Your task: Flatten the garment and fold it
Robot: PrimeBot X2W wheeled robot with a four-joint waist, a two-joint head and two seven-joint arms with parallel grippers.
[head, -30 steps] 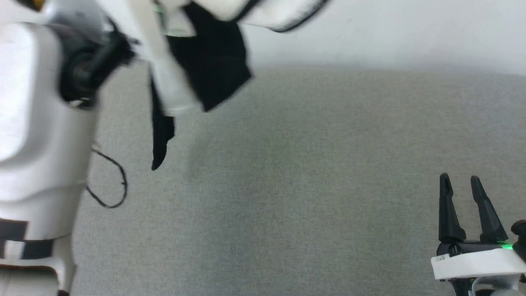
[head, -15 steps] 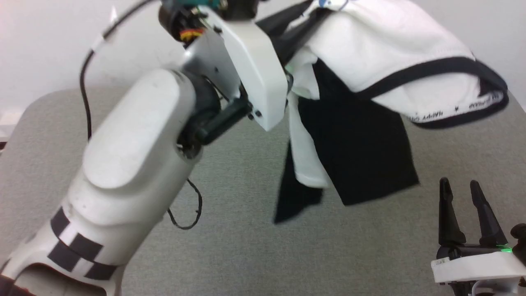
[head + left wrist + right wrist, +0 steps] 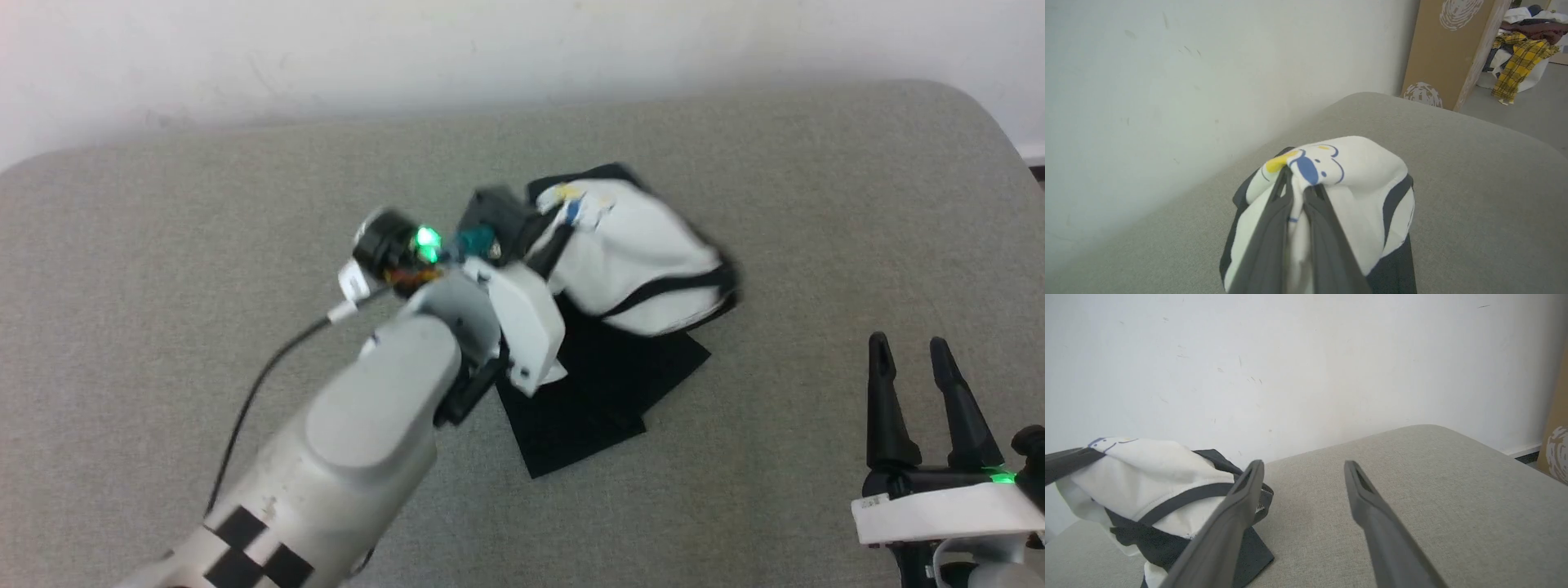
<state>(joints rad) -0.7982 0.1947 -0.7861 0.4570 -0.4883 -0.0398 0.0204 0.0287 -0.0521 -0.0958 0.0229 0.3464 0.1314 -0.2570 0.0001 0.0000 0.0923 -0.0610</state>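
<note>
The garment [image 3: 645,261] is a bunched white T-shirt with black trim, hanging in a lump just over the grey padded surface [image 3: 775,163]. One black sleeve [image 3: 596,400] lies spread flat on the surface below it. My left gripper [image 3: 543,224] is shut on the cloth near the cartoon print; in the left wrist view its fingers [image 3: 1274,228] pinch the garment [image 3: 1367,175] right at the blue and yellow print. My right gripper [image 3: 910,347] stands open at the lower right, well clear of the shirt. In the right wrist view the garment [image 3: 1139,473] sits to the left of the open right gripper [image 3: 1302,467].
A white wall runs along the far edge of the surface. The rounded right corner of the surface [image 3: 971,106] is close. Beyond it stand a brown cardboard panel [image 3: 1445,49] and a pile of clothes [image 3: 1523,41] on the floor. A black cable [image 3: 261,384] trails from my left arm.
The head view has shifted a little. My left arm has come down from high up with the hanging garment, and its black sleeve now rests on the surface. The right gripper has stayed put.
</note>
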